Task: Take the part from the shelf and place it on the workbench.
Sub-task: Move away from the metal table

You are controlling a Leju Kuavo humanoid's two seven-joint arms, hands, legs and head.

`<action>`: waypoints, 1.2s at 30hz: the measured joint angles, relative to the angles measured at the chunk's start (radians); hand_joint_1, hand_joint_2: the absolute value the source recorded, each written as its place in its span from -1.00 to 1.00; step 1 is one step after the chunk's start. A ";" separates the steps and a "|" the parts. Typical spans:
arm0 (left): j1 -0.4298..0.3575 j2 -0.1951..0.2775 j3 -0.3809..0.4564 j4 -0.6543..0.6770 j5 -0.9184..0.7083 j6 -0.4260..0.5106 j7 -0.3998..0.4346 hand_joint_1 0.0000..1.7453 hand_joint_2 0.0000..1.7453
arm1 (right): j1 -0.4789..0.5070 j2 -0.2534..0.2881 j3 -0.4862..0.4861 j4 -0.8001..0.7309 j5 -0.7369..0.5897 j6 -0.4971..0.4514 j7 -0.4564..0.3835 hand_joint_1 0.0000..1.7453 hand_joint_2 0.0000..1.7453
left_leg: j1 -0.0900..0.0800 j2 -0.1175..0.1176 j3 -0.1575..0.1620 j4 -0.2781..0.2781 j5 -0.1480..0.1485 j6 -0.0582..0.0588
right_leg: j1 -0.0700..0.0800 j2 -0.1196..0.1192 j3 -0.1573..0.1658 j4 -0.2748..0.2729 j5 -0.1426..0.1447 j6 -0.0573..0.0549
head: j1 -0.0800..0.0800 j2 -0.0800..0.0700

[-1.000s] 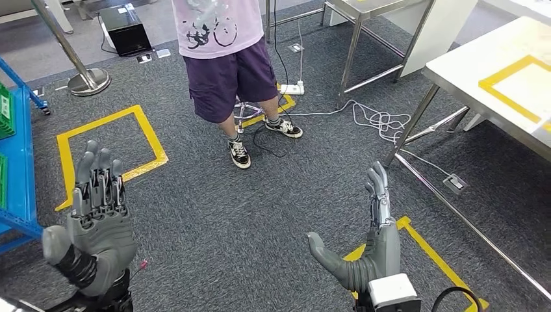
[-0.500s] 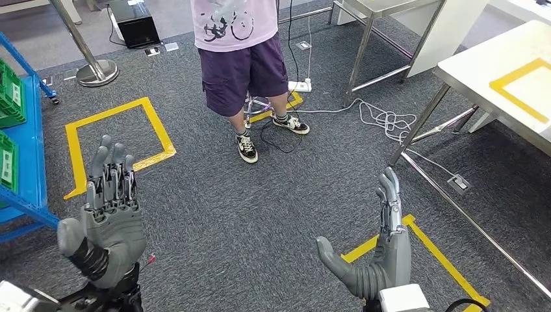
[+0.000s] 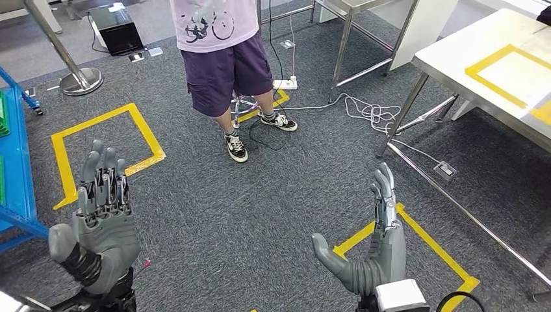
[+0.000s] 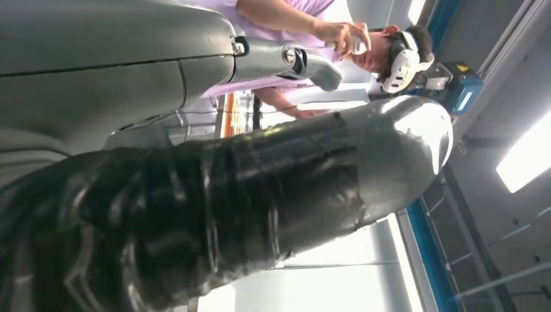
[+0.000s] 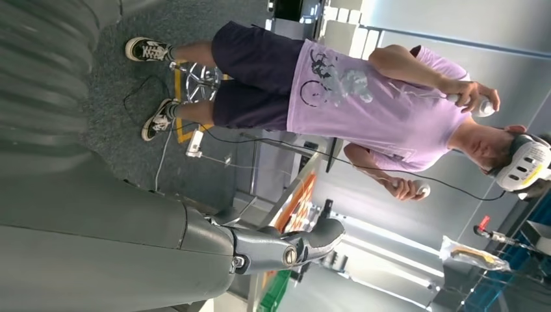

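- My left hand (image 3: pixel 97 221) is raised over the grey carpet (image 3: pixel 227 214), fingers straight and slightly apart, nothing in it.
- My right hand (image 3: pixel 373 250) is up on the other side, edge-on to the head camera, thumb spread wide and fingers extended, equally empty.
- In the left wrist view, the left hand's thick black-wrapped thumb (image 4: pixel 273 188) lies across the frame; in the right wrist view, a dark fingertip (image 5: pixel 321 234) of the right hand juts past the ribbed cover.
- Yellow tape marks an outlined square (image 3: pixel 97 146) on the carpet beyond my left hand, and a second taped corner (image 3: pixel 422 240) lies just beside my right hand.
- The blue shelf (image 3: pixel 16 169) stands at the far left, a sliver of green bin (image 3: pixel 4 114) on it; I cannot make out the part from these views.
- The white workbench (image 3: pixel 481 84) stands at the far right on metal legs, with a yellow taped rectangle (image 3: pixel 503 75) on its top.
- A person (image 3: pixel 224 58) in a lilac T-shirt and purple shorts stands ahead between the two, wearing black-and-white sneakers; the shirt carries a dark bicycle graphic, no readable words.
- The right wrist view shows that person wearing a white headset (image 5: pixel 526 162) and gripping a controller (image 5: pixel 481 104) in each hand.
- White cable (image 3: pixel 364 110) coils on the carpet near a power strip (image 3: pixel 284 84).
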 joint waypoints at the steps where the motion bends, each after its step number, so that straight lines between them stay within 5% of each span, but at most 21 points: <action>1: 0.000 0.000 0.000 0.000 0.000 0.000 0.000 -1.00 -1.00 | 0.000 0.000 0.000 0.000 0.000 0.000 0.000 -1.00 1.00 | 0.000 -0.005 0.016 -0.026 -0.002 0.004 | 0.000 0.004 -0.007 0.007 0.001 0.008 | -0.002 0.000; 5: 0.000 0.000 0.000 0.000 0.000 0.000 -0.001 -1.00 -1.00 | 0.002 0.000 0.000 0.000 0.000 0.000 -0.002 -1.00 1.00 | -0.005 -0.003 0.004 -0.031 0.000 0.032 | -0.004 0.006 -0.040 0.034 -0.003 0.029 | 0.005 0.000; 7: 0.000 0.000 0.000 0.000 0.001 0.000 -0.002 -1.00 -1.00 | 0.001 0.000 0.000 0.000 0.000 0.000 -0.002 -1.00 1.00 | -0.007 0.004 0.002 -0.033 0.003 0.043 | -0.005 -0.004 -0.089 0.137 -0.059 0.036 | 0.019 0.000; 9: 0.000 0.000 0.000 0.000 0.001 0.000 -0.003 -1.00 -1.00 | 0.001 0.000 -0.001 0.000 -0.001 0.000 -0.002 -1.00 1.00 | -0.014 0.011 0.000 -0.033 0.004 0.049 | -0.004 -0.010 -0.158 0.297 -0.120 0.037 | 0.035 0.000; 11: 0.000 0.000 0.000 0.000 0.002 0.000 -0.004 -1.00 -1.00 | 0.002 0.000 -0.001 0.000 -0.001 0.000 0.000 -1.00 1.00 | -0.024 0.015 -0.001 -0.033 0.004 0.053 | 0.001 -0.010 -0.185 0.356 -0.124 0.027 | 0.043 0.000; 12: 0.000 0.000 0.000 0.000 0.002 0.001 -0.004 -1.00 -1.00 | 0.002 0.000 -0.001 0.000 0.000 0.000 0.002 -1.00 1.00 | -0.029 0.016 0.000 -0.033 0.004 0.054 | 0.005 -0.010 -0.172 0.329 -0.102 0.018 | 0.045 0.000; 14: 0.000 -0.001 0.000 0.000 0.003 0.001 -0.006 -1.00 -1.00 | 0.001 0.000 -0.001 0.000 0.010 0.000 0.010 -1.00 1.00 | -0.035 0.016 0.004 -0.036 0.004 0.057 | 0.025 -0.011 -0.102 0.184 -0.031 -0.016 | 0.045 0.000; 16: 0.000 -0.001 0.000 0.000 0.003 0.002 -0.009 -1.00 -1.00 | -0.001 0.000 -0.001 0.000 0.037 0.000 0.027 -1.00 1.00 | -0.033 0.018 0.003 -0.040 0.008 0.057 | 0.045 -0.013 -0.043 0.068 0.010 -0.048 | 0.040 0.000; 18: 0.000 -0.001 0.000 0.001 0.004 0.002 -0.010 -1.00 -1.00 | -0.001 0.001 -0.001 -0.001 0.062 0.000 0.045 -1.00 1.00 | -0.028 0.022 -0.004 -0.044 0.016 0.052 | 0.054 -0.015 -0.029 0.040 0.017 -0.062 | 0.043 0.000; 21: -0.001 -0.001 0.001 0.001 0.004 0.003 -0.013 -1.00 -1.00 | -0.002 0.003 -0.002 -0.002 0.078 0.000 0.055 -1.00 1.00 | -0.033 0.019 -0.024 -0.024 0.000 0.044 | 0.041 -0.016 -0.001 -0.021 0.031 -0.074 | 0.051 0.000; 24: 0.001 0.000 0.002 0.002 0.008 0.003 -0.015 -1.00 -1.00 | -0.002 0.005 -0.002 -0.001 0.085 0.000 0.064 -1.00 1.00 | -0.026 0.011 -0.110 0.150 -0.081 0.026 | 0.030 -0.017 0.003 -0.037 0.032 -0.068 | 0.033 0.000; 26: 0.002 0.000 0.003 0.004 0.010 0.003 -0.015 -1.00 -1.00 | -0.001 0.005 -0.002 0.001 0.087 0.000 0.068 -1.00 1.00 | -0.016 0.011 -0.150 0.230 -0.096 0.010 | 0.024 -0.016 -0.007 -0.024 0.028 -0.058 | 0.023 0.000; 28: 0.002 0.000 0.004 0.006 0.011 0.003 -0.015 -1.00 -1.00 | 0.000 0.005 -0.002 0.001 0.087 0.000 0.069 -1.00 1.00 | -0.006 0.011 -0.118 0.170 -0.052 -0.004 | 0.014 -0.014 -0.016 -0.004 0.020 -0.043 | 0.018 0.000; 30: 0.002 0.000 0.005 0.006 0.011 0.003 -0.015 -1.00 -1.00 | 0.000 0.005 -0.002 0.001 0.087 0.000 0.070 -1.00 1.00 | 0.001 0.006 -0.048 0.049 -0.016 -0.012 | 0.009 -0.011 -0.028 0.021 0.010 -0.023 | 0.008 0.000; 32: 0.002 -0.001 0.006 0.007 0.012 0.002 -0.016 -1.00 -1.00 | 0.001 0.005 -0.002 0.001 0.089 0.000 0.070 -1.00 1.00 | 0.003 -0.001 -0.015 -0.010 -0.007 0.003 | 0.009 -0.008 -0.040 0.037 0.009 -0.008 | 0.002 0.000; 34: 0.002 -0.001 0.006 0.007 0.012 0.002 -0.016 -1.00 -1.00 | 0.002 0.005 -0.002 0.001 0.089 0.000 0.070 -1.00 1.00 | 0.002 -0.003 -0.020 -0.009 0.000 0.023 | 0.009 -0.006 -0.050 0.039 0.014 -0.001 | 0.009 0.000; 36: 0.001 -0.001 0.007 0.007 0.013 0.002 -0.016 -1.00 -1.00 | 0.002 0.005 -0.002 0.001 0.089 0.000 0.070 -1.00 1.00 | 0.002 -0.002 -0.025 -0.007 0.003 0.031 | 0.006 -0.008 -0.069 0.061 -0.005 0.008 | 0.018 0.000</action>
